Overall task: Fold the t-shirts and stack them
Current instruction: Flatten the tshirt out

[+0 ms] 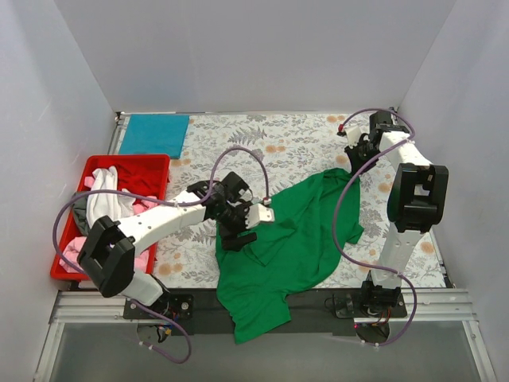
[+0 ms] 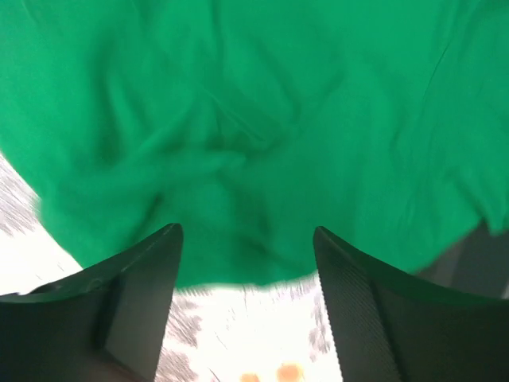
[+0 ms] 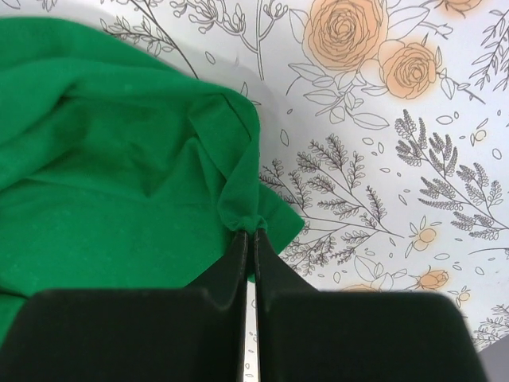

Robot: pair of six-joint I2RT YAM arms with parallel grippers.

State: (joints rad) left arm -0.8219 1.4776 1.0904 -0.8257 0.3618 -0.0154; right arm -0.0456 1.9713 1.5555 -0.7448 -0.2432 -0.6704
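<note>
At mid-table, left pincer (image 2: 246,232) gapes over green t-shirt (image 1: 294,231); right pincer (image 3: 248,233) pinches its far edge.

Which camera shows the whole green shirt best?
The top external view: the green t-shirt lies there nearly whole, crumpled on the table cloth. The left wrist view shows only blurry green cloth; the right wrist view shows one edge pinched in the right tool.
</note>
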